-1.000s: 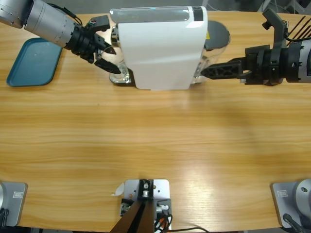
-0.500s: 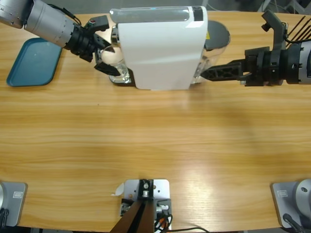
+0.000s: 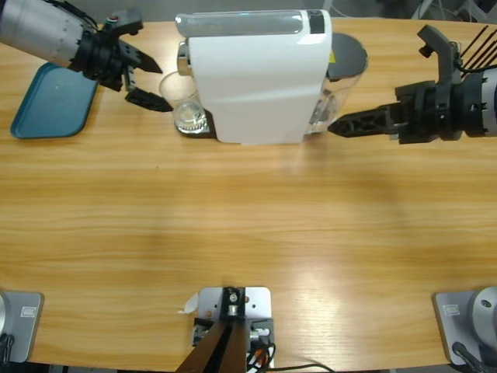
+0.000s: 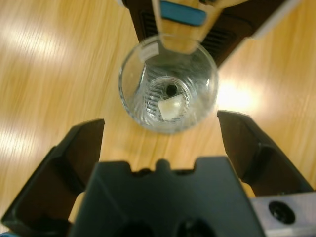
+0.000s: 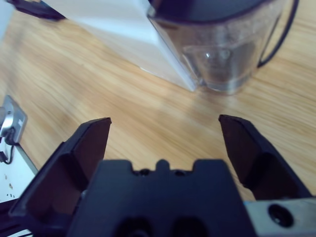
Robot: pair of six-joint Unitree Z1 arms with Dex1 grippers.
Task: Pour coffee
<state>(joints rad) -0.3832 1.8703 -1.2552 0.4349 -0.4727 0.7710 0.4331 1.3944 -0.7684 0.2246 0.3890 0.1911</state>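
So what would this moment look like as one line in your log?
glass: under coffee machine spout, no coffee visible | left fingers: open, off glass | right fingers: open, near water tank

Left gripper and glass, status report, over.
Left gripper open, clear of glass. Glass under coffee machine spout, no coffee visible. Right gripper open beside water tank.

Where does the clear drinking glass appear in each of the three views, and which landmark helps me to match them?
High view: the glass stands upper left of centre, at the left end of the white coffee machine.
Left wrist view: the glass is upper centre, ahead of the open left pincer, untouched.
Right wrist view: the glass is not in it.
Shared landmark: the white coffee machine, partly visible in all three.
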